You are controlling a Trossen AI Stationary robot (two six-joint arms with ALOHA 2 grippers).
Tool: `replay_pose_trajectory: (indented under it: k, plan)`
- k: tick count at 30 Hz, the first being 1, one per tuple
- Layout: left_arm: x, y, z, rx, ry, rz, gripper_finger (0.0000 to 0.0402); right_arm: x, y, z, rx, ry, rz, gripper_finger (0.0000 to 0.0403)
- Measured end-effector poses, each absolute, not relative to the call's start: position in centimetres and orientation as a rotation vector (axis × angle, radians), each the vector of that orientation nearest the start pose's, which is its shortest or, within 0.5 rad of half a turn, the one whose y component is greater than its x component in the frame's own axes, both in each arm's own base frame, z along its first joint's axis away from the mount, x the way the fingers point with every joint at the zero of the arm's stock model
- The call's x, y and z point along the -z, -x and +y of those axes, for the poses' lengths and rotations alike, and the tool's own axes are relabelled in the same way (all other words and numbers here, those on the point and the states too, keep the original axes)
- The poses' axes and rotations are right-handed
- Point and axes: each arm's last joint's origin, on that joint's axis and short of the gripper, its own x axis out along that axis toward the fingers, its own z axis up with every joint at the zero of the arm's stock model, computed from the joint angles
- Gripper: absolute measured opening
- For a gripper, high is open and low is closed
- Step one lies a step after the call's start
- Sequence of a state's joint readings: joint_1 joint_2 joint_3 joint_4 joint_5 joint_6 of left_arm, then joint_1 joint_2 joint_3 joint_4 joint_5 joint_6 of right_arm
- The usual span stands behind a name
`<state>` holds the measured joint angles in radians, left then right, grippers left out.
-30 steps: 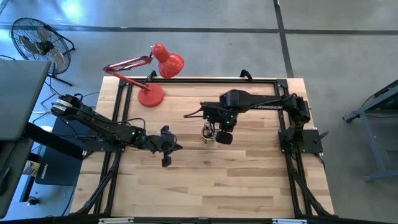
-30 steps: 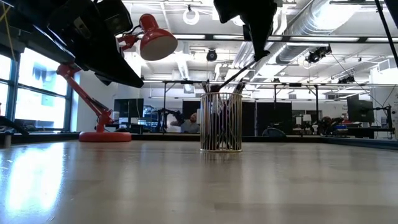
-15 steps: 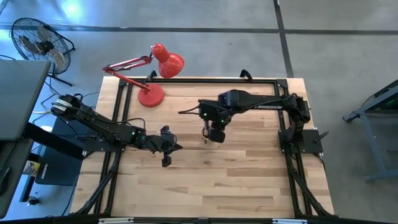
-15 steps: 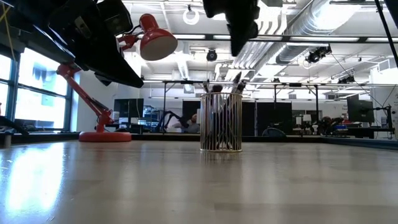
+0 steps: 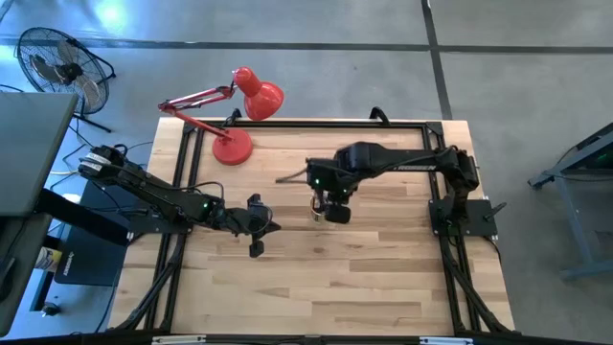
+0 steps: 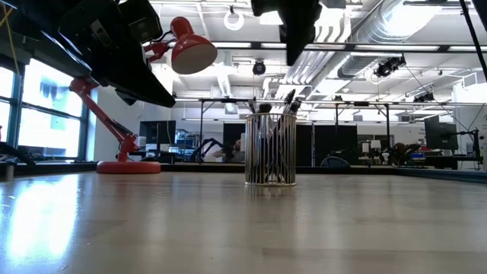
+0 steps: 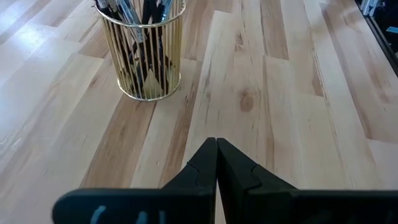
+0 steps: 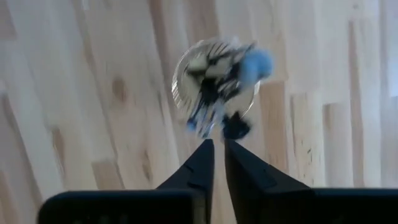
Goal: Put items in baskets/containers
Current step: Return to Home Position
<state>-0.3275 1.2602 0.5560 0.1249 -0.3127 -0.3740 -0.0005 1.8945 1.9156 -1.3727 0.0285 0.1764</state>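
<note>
Now wire cup (image 6: pixel 270 150) stands upright mid-table, centre of low view, makeup brushes (image 6: pixel 275 105) bunched inside, bristle tips poking above rim. Right gripper (image 8: pixel 216 144) hangs directly above cup, clear of brushes; fingers almost together with thin gap, empty. Left gripper (image 7: pixel 216 142) waits left of centre in high view, well apart from cup, fingers pressed together, holding nothing. Red desk lamp (image 5: pixel 233 146) at table's upper left.

One wire basket (image 6: pixel 270 150), one red lamp (image 5: pixel 232 147)
</note>
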Motion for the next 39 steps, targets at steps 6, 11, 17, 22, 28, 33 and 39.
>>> replay_pose_trajectory:
  k: [6,11,17,22,28,33,39]
  plan:
    - [-19.0,-23.5,-7.0,-0.093,0.181,0.539,0.0000,-33.5,-35.1,3.5,0.131,0.015,1.382,0.0006]
    - [-19.1,-23.5,-7.0,-0.097,0.182,0.531,0.0000,-36.0,-32.6,6.9,0.170,0.108,1.283,0.0006]
    - [-19.1,-23.5,-7.0,-0.099,0.179,0.532,0.0000,-37.8,-29.0,10.0,0.216,0.173,1.136,0.0004]
    - [-19.0,-23.5,-7.1,-0.071,0.188,0.540,0.0000,-34.5,-25.6,10.8,0.202,0.137,1.039,0.0002]
    - [-19.6,-23.8,-7.1,-0.083,0.204,0.476,0.0000,-27.7,-22.0,10.0,0.020,0.069,0.886,0.0001]
    - [-19.7,-23.9,-7.0,-0.086,0.068,0.456,0.0000,-21.7,-19.1,8.4,-0.052,-0.031,0.733,0.0001]
    - [-21.6,-23.1,-5.4,-0.092,-0.003,0.401,0.0000,-17.3,-16.0,6.6,-0.028,-0.255,0.519,0.0001]
